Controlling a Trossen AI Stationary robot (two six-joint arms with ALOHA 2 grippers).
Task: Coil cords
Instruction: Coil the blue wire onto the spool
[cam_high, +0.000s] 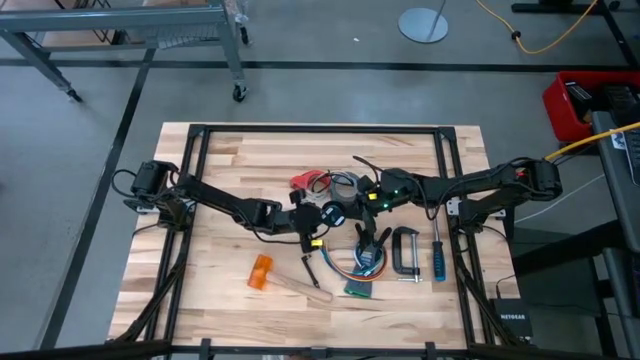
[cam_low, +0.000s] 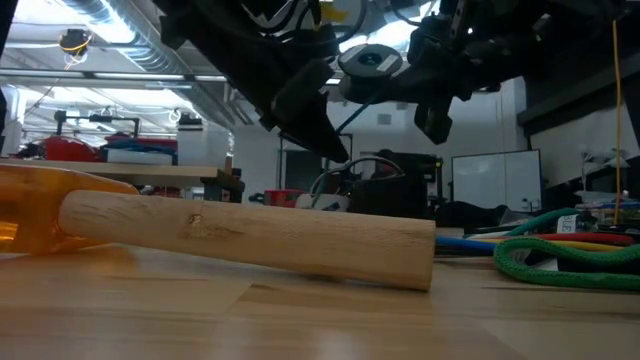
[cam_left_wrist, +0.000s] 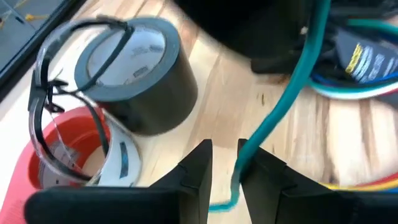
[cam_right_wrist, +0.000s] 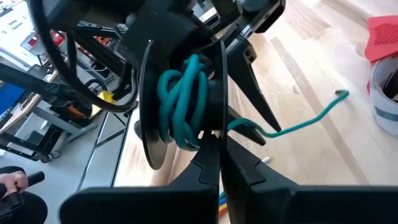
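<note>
A thin teal cord (cam_right_wrist: 183, 93) is wound on a black round spool (cam_right_wrist: 149, 106), lifted above mid-table; the spool also shows in the high view (cam_high: 330, 213) and the low view (cam_low: 370, 60). The cord's free end (cam_right_wrist: 341, 94) trails in the air. My right gripper (cam_right_wrist: 217, 146) is shut on the spool, coming from the table's right (cam_high: 352, 205). My left gripper (cam_left_wrist: 225, 158) stands just left of the spool (cam_high: 303, 220), its fingers a narrow gap apart with the teal cord (cam_left_wrist: 292, 81) running between them. My left gripper has the teal cord (cam_left_wrist: 239, 163) running through its narrow gap, lying against the inner side of one finger (cam_left_wrist: 261, 171). The cord bends there, and a short piece (cam_left_wrist: 217, 206) shows below the fingers. I cannot tell whether it is pinched. My right gripper pinches the rim of one of the spool's thin discs (cam_right_wrist: 219, 127) between its two fingers. The spool is lifted clear of the table, on edge, with the cord wound round its middle.
A grey tape roll (cam_left_wrist: 137, 68), a coil of clear cord with black ties and a red round thing (cam_left_wrist: 31, 168) lie behind the grippers. Nearer lie a mallet with an orange head (cam_high: 262, 272) and wooden handle (cam_low: 250, 235), a clamp (cam_high: 405, 252), a blue screwdriver (cam_high: 437, 255) and coloured cables (cam_high: 360, 262).
</note>
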